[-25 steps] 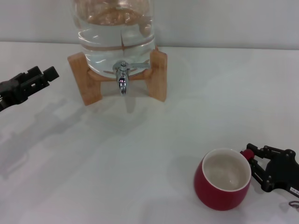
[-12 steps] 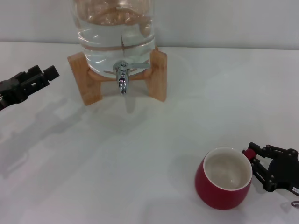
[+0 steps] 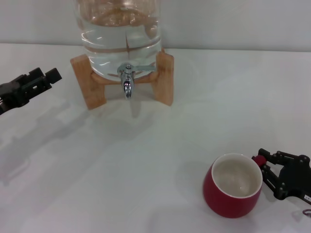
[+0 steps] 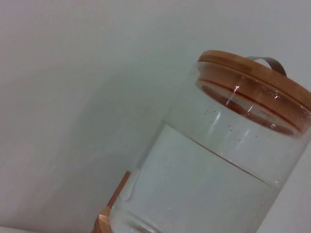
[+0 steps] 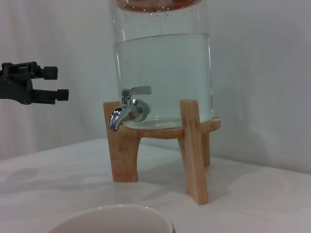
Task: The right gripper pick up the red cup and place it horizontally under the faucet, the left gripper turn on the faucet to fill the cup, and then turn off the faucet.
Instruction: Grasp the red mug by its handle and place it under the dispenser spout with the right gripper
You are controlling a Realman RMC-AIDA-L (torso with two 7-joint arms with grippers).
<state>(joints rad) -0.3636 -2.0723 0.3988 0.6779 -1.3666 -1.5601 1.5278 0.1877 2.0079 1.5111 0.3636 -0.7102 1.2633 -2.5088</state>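
The red cup stands upright on the white table at the near right, white inside and empty. Its small handle points right. Its rim also shows at the bottom of the right wrist view. My right gripper is right against the cup's handle side, jaws nearly closed, with the handle held between them. The chrome faucet sticks out of the water jar at the far centre, its lever turned sideways and no water running; it also shows in the right wrist view. My left gripper hovers open far left of the faucet, also visible in the right wrist view.
A large glass jar of water rests on a wooden stand at the back, near the wall. The left wrist view shows the jar with its wooden lid. White table lies between the faucet and the cup.
The right gripper and the cup have barely moved. The left arm and the faucet have not moved.
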